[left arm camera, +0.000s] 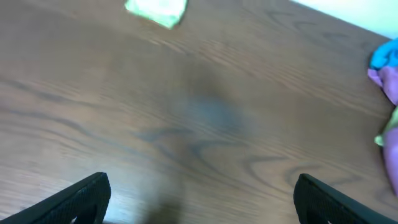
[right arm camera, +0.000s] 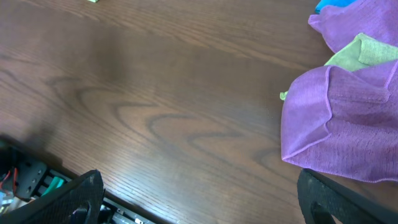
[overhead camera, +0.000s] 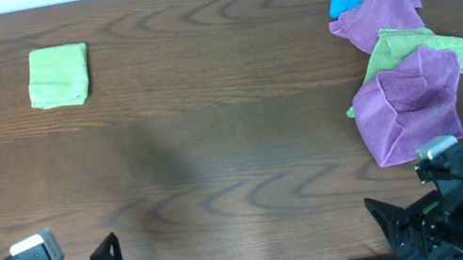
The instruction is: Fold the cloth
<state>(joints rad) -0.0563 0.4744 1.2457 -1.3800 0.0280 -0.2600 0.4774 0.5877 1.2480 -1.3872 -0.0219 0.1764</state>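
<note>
My left tool (left arm camera: 202, 182) and right tool (right arm camera: 199, 177) both gape wide, empty; the folded lime-green cloth (overhead camera: 59, 76) lies far left on the tabletop (overhead camera: 213, 133).

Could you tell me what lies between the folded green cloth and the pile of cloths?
Only bare wooden table separates the folded green cloth from the pile of cloths, clearest in the overhead view.

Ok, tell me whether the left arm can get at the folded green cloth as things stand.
Probably yes. Only bare table lies between the open left gripper and the folded green cloth, and nothing rests on it. It lies far back, though.
</note>
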